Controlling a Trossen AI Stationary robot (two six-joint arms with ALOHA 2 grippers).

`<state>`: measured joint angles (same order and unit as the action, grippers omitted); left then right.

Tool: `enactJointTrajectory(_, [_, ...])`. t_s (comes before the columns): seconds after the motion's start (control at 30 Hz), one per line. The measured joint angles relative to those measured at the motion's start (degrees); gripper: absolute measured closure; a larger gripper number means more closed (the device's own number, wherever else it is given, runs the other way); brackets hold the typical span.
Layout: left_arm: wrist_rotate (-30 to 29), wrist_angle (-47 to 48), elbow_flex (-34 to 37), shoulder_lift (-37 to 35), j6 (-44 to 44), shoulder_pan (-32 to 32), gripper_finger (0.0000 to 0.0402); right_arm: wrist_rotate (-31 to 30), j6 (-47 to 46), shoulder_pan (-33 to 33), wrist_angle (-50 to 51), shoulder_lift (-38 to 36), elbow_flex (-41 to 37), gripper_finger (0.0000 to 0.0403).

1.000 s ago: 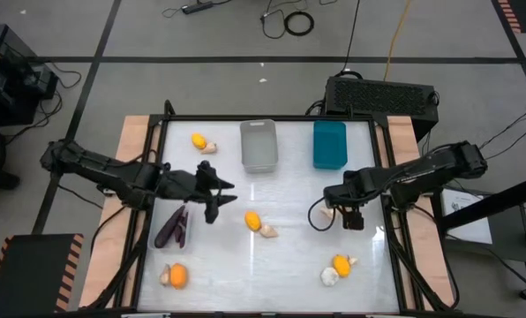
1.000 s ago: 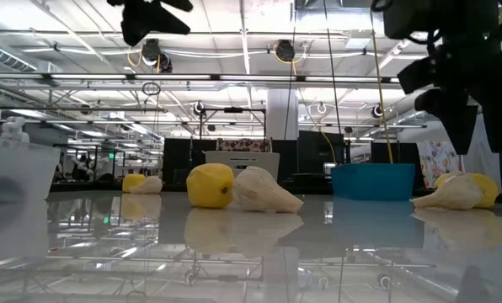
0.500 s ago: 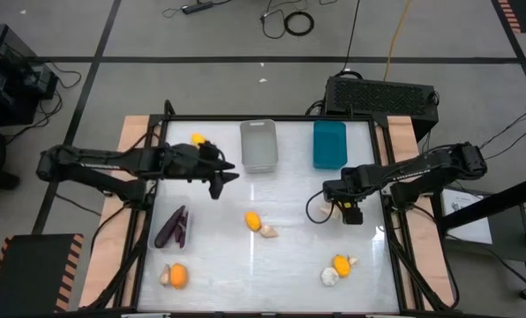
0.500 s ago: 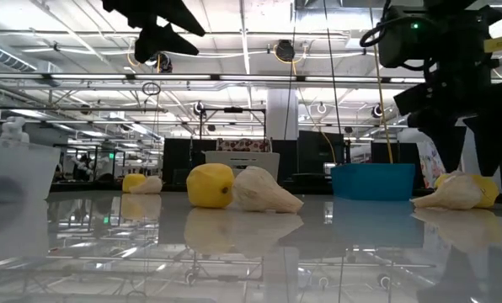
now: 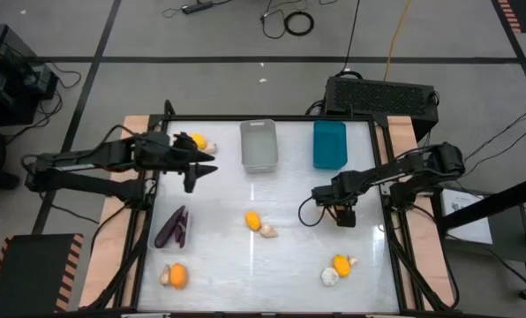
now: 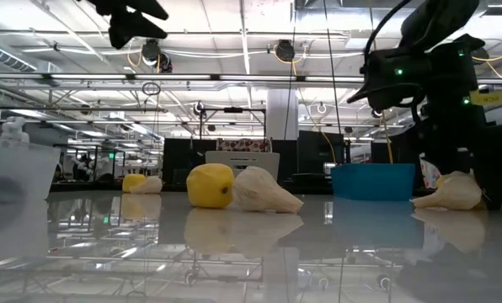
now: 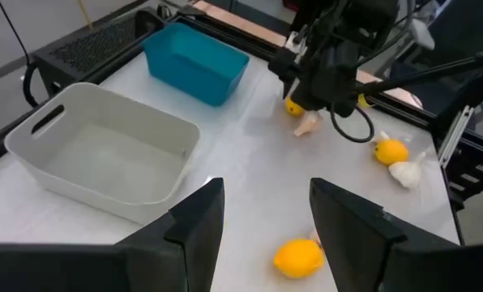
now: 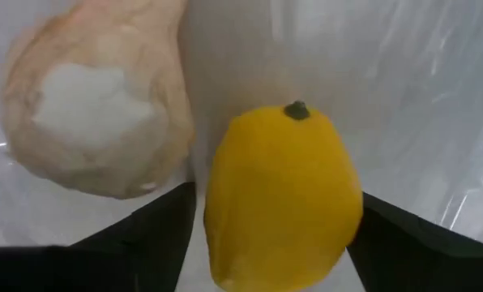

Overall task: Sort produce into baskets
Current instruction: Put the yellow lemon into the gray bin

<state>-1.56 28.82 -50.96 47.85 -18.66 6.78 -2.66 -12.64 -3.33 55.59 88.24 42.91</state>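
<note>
My right gripper [image 5: 341, 213] is low over the table's right middle, open. Its two fingers stand on either side of a yellow fruit [image 8: 282, 186], which lies on the table beside a whitish garlic bulb [image 8: 96, 122]. My left gripper [image 5: 196, 169] is open and empty, raised over the far left, near a yellow fruit and bulb [image 5: 199, 141]. The light grey basket [image 5: 259, 146] and the teal basket [image 5: 329, 144] stand at the far edge. Two purple eggplants [image 5: 173, 227] lie near left. The clear basket [image 6: 11, 172] shows at the low view's left. My right gripper comes from above with a finger [image 8: 144, 239] on each side of the yellow fruit's body [image 8: 225, 203]. The fruit lies on the table. Whether the fingers touch it, I cannot tell.
A yellow fruit with a bulb [image 5: 258, 223] lies mid-table. An orange fruit and bulb [image 5: 338, 268] lie near right, another pair [image 5: 175, 276] near left. A black vented box [image 5: 382, 93] stands behind the far edge.
My left gripper has gone up and toward the table's far-left corner, staying open. My right gripper has come down over the yellow fruit and bulb and shifted slightly toward the table's left. The produce has stayed in place.
</note>
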Motion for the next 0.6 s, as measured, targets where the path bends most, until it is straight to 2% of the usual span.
enactJointTrajectory(0.33, [0.00,1.08,0.00,-5.48,-0.30,0.01,0.0212,-0.85,-4.90,0.04,2.87,0.27,3.98,0.0238])
enactJointTrajectory(0.43, [0.02,1.62,0.00,-5.46,-0.38,-0.04,0.0212,-0.85,-4.37,0.11,5.61,0.29,7.41,0.0241])
enactJointTrajectory(0.6, [0.03,1.43,1.67,-5.03,-0.49,-0.04,0.0212,-4.64,-3.76,1.48,8.26,0.29,16.05,0.0215])
